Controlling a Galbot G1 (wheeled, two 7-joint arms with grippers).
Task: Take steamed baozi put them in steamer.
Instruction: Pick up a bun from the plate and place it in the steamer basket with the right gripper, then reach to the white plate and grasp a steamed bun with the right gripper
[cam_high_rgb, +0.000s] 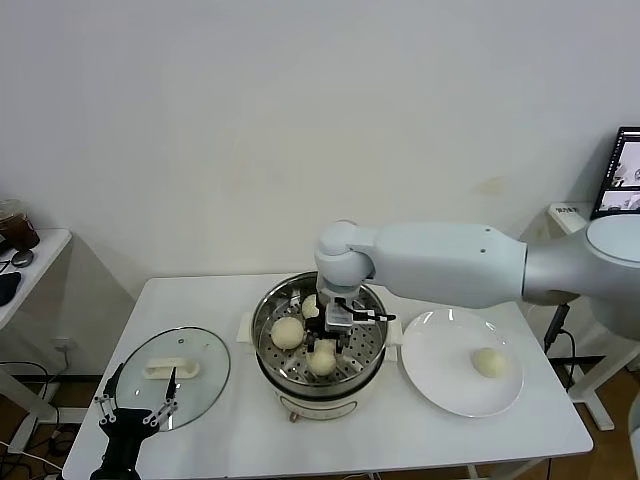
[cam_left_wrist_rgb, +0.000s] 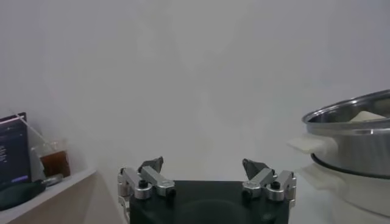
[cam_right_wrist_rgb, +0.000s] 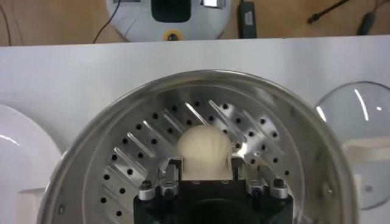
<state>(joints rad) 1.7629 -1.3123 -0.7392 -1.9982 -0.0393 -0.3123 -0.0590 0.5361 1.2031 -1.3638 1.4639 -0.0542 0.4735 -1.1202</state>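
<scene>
Right gripper (cam_right_wrist_rgb: 205, 176) pinches a baozi (cam_right_wrist_rgb: 203, 148) inside the steamer (cam_right_wrist_rgb: 91, 140); sticky dough could cling on release. Left gripper (cam_left_wrist_rgb: 203, 171) waits spread.

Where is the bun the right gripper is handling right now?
In the head view, the bun sits between the right gripper's fingers inside the steamer at table centre, near its front, beside two other buns.

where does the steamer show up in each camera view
Head view: steamer sits centre on the table, under the right gripper.
Left wrist view: its steel wall shows at the picture's right edge.
Right wrist view: its perforated tray fills the frame.
Shared landmark: its shiny steel rim.
</scene>
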